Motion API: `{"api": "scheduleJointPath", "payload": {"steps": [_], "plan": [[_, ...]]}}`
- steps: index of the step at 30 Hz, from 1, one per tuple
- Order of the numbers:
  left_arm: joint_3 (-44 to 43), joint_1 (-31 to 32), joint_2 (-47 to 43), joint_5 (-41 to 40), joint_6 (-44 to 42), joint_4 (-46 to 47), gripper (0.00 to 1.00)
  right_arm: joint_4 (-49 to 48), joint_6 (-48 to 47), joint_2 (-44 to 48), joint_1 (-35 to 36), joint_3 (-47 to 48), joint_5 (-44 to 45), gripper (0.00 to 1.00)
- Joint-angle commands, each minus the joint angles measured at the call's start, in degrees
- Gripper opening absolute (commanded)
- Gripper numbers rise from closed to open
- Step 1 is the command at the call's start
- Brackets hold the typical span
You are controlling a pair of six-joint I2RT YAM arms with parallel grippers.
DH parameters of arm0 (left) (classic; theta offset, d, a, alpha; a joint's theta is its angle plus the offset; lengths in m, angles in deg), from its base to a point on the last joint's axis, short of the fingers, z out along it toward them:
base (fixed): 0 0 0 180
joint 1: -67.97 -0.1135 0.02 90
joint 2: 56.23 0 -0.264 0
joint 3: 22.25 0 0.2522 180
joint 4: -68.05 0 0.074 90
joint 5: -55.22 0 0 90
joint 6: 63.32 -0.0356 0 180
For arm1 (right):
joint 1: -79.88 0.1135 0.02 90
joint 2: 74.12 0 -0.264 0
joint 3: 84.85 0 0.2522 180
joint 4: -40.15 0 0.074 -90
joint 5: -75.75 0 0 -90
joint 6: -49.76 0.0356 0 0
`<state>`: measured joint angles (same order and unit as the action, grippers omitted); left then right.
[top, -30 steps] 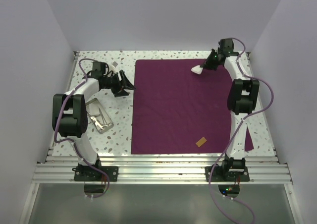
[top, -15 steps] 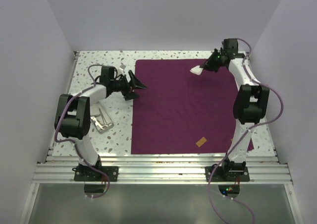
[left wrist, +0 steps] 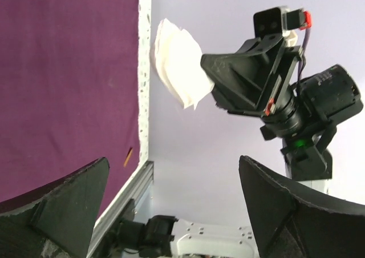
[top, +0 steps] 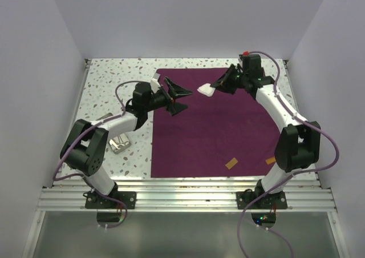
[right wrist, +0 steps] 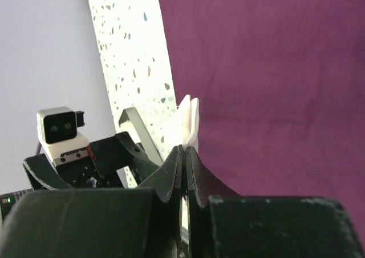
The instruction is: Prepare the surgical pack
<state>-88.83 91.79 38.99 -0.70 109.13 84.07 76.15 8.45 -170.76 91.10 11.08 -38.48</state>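
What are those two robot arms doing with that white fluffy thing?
The right arm's fingers are pinched shut on a piece of white gauze, holding it in the air above the far end of the purple cloth. The left arm's fingers are wide open and empty, facing the gauze from close by. The steel tray sits off the cloth on the left side, partly behind the left arm.

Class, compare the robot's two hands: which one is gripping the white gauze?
The right hand, pinched shut on the white gauze over the purple cloth. The left hand faces it with jaws spread wide and holds nothing.
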Motion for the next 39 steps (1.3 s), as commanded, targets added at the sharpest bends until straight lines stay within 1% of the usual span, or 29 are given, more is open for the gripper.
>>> {"api": "scheduleJointPath", "payload": {"steps": [1, 6, 8, 11, 13, 21, 27, 30, 31, 33, 34, 36, 37, 38, 39], "plan": [[-0.27, 3.42, -2.41, -7.96, 6.3, 6.69, 1.0, -2.2, 3.26, 4.87, 0.55, -1.31, -0.91, 0.0], [1.75, 6.42, -1.27, -11.05, 11.14, 11.96, 0.99, -2.9, 5.01, 6.9, 1.25, -3.59, -1.87, 0.0], [0.62, 7.39, -0.3, -12.02, 11.76, 10.57, 0.99, -2.9, 5.19, 7.51, 1.52, -4.12, -2.14, 0.0], [0.87, 8.27, 1.02, -13.6, 14.13, 13.71, 0.97, -3.52, 6.07, 8.13, 1.61, -4.91, -2.75, 0.0], [-0.17, 8.35, 2.33, -13.96, 15.02, 13.9, 0.96, -4.04, 6.86, 8.4, 1.78, -5.18, -3.19, 0.0], [-3.69, 8.44, 6.55, -14.14, 17.03, 15.48, 0.89, -5.01, 8.35, 9.45, 3.1, -6.76, -3.72, 0.0], [-4.05, 8.62, 7.87, -14.22, 18.62, 17.77, 0.81, -5.36, 8.53, 9.45, 3.8, -7.55, -3.54, 0.0], [-4.49, 8.62, 8.66, -13.7, 19.14, 18.82, 0.69, -5.45, 8.53, 9.45, 4.16, -7.73, -3.11, 0.0], [-4.49, 8.62, 8.84, -13.26, 19.41, 19.95, 0.6, -5.28, 8.36, 9.37, 4.16, -7.9, -3.02, 0.0], [-3.88, 8.44, 8.58, -13.08, 19.5, 20.05, 0.51, -5.19, 8.18, 9.36, 4.07, -8.17, -3.02, 0.0], [-3.52, 8.44, 8.32, -13.08, 19.41, 20.05, 0.41, -5.28, 8.09, 9.28, 4.24, -8.34, -3.1, 0.0], [-2.39, 8.09, 7.88, -12.29, 18.8, 20.32, 0.25, -4.93, 7.48, 9.19, 4.42, -8.34, -3.37, 0.0], [-2.03, 7.83, 7.7, -11.77, 18.19, 20.06, 0.07, -4.14, 7.21, 8.75, 4.6, -8.08, -4.07, 0.0], [-1.5, 7.04, 6.92, -10.28, 16.53, 19.71, 0.0, -3.0, 6.6, 8.4, 4.77, -7.56, -4.25, 0.03], [0.15, 6.51, 5.95, -9.75, 15.38, 18.92, 0.0, -1.6, 4.33, 7.96, 4.77, -6.86, -4.34, 0.1]]}}
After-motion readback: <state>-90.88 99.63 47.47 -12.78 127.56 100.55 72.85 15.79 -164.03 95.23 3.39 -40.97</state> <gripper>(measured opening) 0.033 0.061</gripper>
